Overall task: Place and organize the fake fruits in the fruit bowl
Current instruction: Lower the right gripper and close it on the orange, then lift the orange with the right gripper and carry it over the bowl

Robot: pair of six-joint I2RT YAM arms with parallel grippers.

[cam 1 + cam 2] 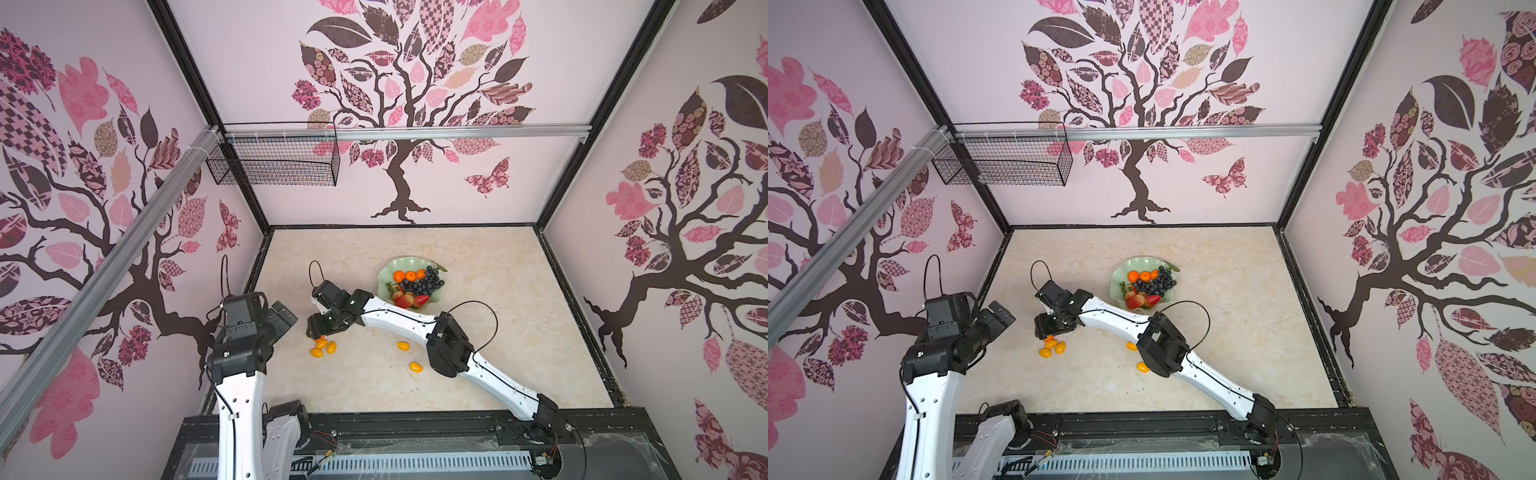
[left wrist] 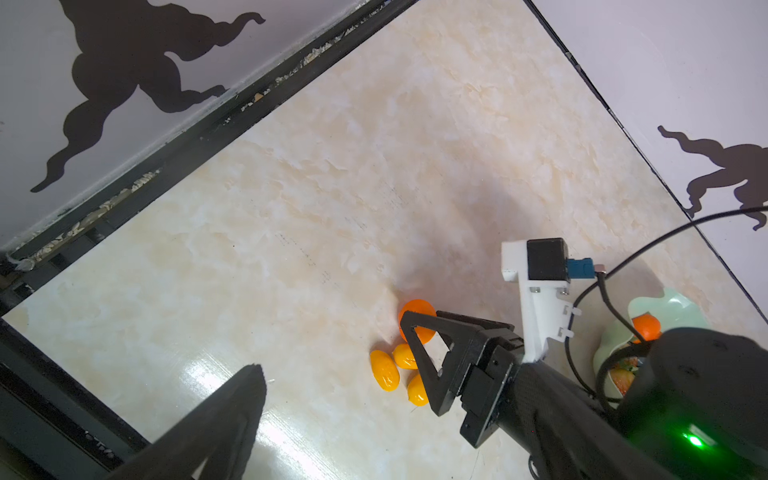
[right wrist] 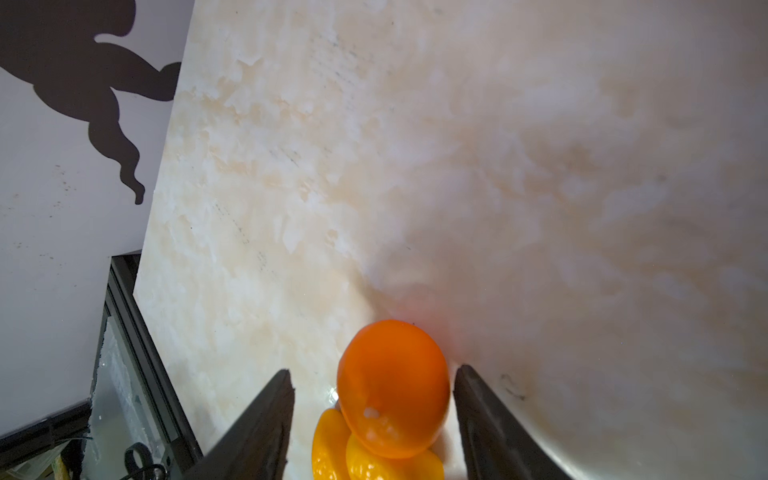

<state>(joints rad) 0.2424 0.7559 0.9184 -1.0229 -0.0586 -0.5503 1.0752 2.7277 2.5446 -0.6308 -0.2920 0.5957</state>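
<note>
A round orange (image 3: 392, 388) lies on the table between the fingers of my right gripper (image 3: 373, 372), which stands open around it with a gap on each side. Three yellow-orange ovals (image 2: 384, 370) lie right beside that orange, and in a top view they show just below the right gripper (image 1: 318, 332). Two more ovals (image 1: 403, 345) (image 1: 416, 367) lie further right, near the right forearm. The fruit bowl (image 1: 386, 269) holds oranges, a dark grape bunch (image 1: 428, 282) and strawberries (image 1: 420, 300). My left gripper (image 1: 288, 318) hovers open and empty to the left; both fingers show in its wrist view.
A black wire mesh basket (image 1: 278, 160) hangs on the back wall rail, high at the left. The pen's walls and dark frame edge (image 1: 259, 266) close in the marble-patterned table on the left, back and right. The right arm (image 1: 399, 322) stretches across the middle of the table.
</note>
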